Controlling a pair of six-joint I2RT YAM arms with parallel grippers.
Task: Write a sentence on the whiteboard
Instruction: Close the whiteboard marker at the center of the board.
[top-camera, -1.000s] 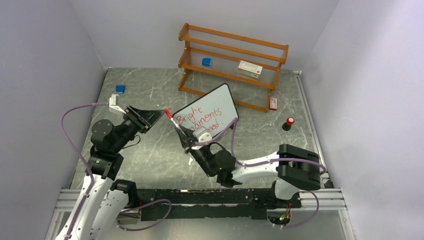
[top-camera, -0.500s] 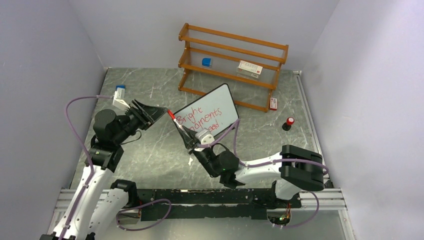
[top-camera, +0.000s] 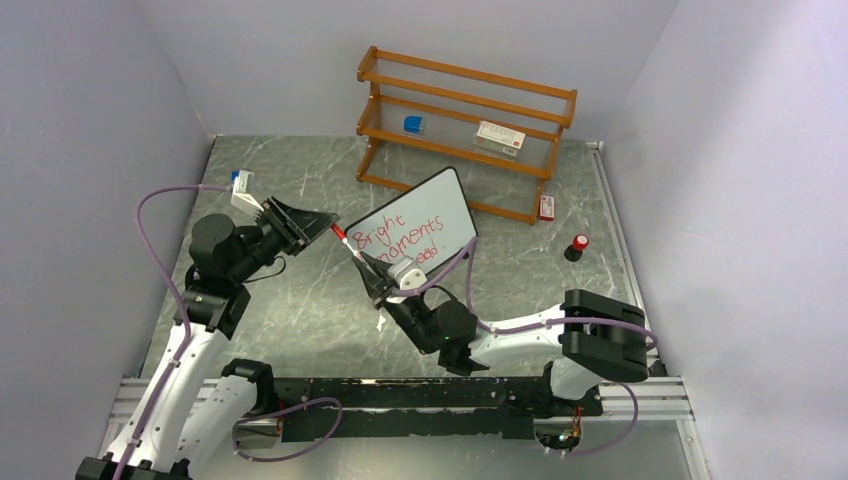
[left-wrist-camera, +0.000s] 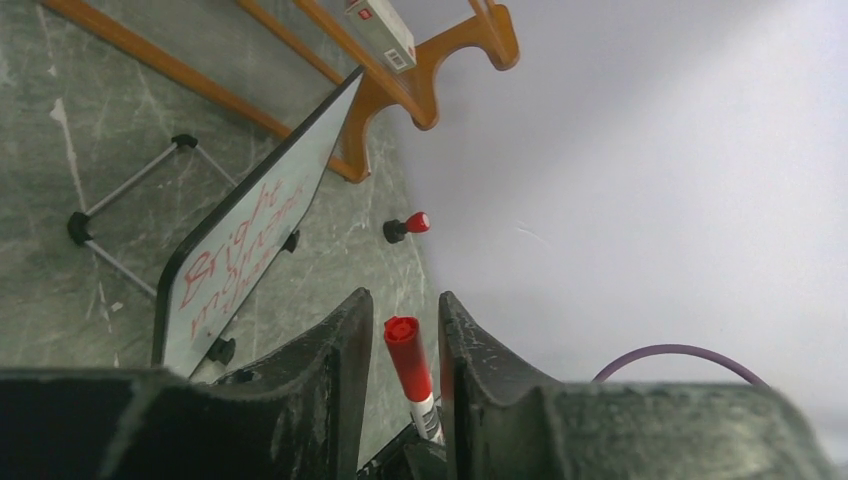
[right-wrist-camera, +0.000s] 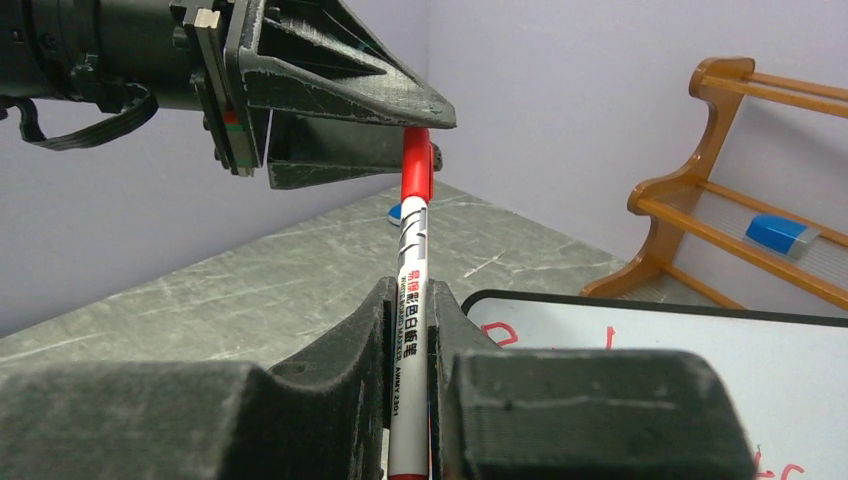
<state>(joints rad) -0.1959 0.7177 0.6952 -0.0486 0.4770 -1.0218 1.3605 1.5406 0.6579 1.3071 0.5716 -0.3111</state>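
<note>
The whiteboard (top-camera: 415, 228) stands tilted on its black feet in front of the wooden shelf, with red writing "Bright moments" on it. It also shows in the left wrist view (left-wrist-camera: 250, 250) and the right wrist view (right-wrist-camera: 680, 350). My right gripper (top-camera: 368, 265) (right-wrist-camera: 410, 285) is shut on a white marker (right-wrist-camera: 410, 270), whose red cap (left-wrist-camera: 408, 355) points up and left. My left gripper (top-camera: 325, 228) (left-wrist-camera: 400, 298) is open with one jaw on each side of the cap and a small gap on both sides.
The wooden shelf (top-camera: 465, 130) at the back holds a blue block (top-camera: 413, 124) and a white box (top-camera: 499, 137). A small box (top-camera: 546, 207) stands by its right foot. A red-topped black knob (top-camera: 578, 246) is on the table's right. Grey walls enclose the table.
My left gripper has moved right and forward, so its open jaws now stand astride the marker's red cap. The right gripper and marker have barely moved.
</note>
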